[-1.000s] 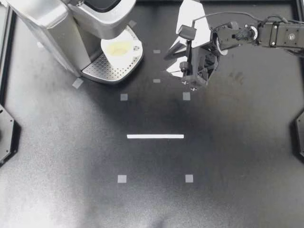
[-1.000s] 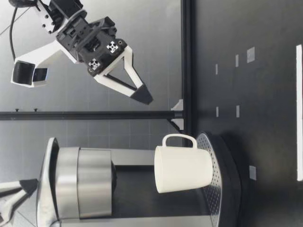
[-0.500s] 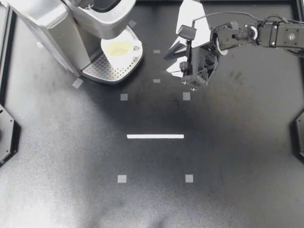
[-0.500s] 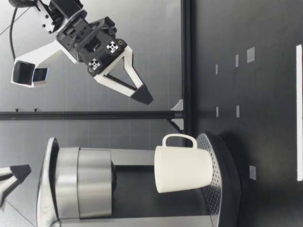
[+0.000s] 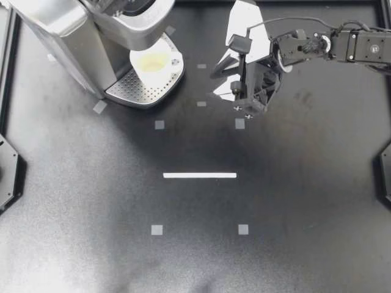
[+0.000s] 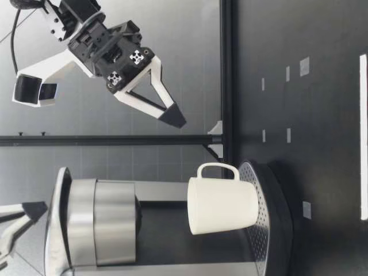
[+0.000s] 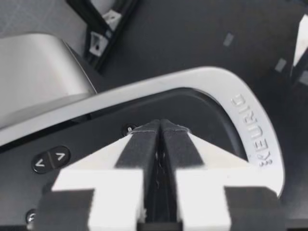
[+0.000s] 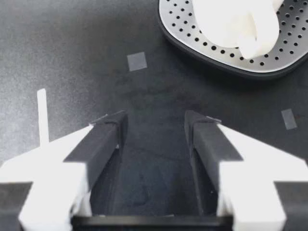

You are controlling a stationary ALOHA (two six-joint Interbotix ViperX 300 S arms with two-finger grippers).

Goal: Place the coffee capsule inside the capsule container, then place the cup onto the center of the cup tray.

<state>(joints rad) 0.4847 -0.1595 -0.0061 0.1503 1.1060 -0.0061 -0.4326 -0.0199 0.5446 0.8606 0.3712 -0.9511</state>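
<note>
Robotics lab test bench, matte black table (image 5: 293, 201) marked with grey tape squares (image 5: 159, 124) and a white tape strip (image 5: 199, 175) at centre, black frame rail (image 6: 227, 57) along its edge, grey panelled wall (image 6: 190, 46) behind, coffee machine (image 5: 67, 30) at 11 o'clock, robot arm (image 5: 360, 46) at 2 o'clock

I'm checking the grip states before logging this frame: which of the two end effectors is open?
My right end effector: its fingers stand apart, nothing between them. My left end effector, over the coffee machine, has its pads pressed together.
</note>
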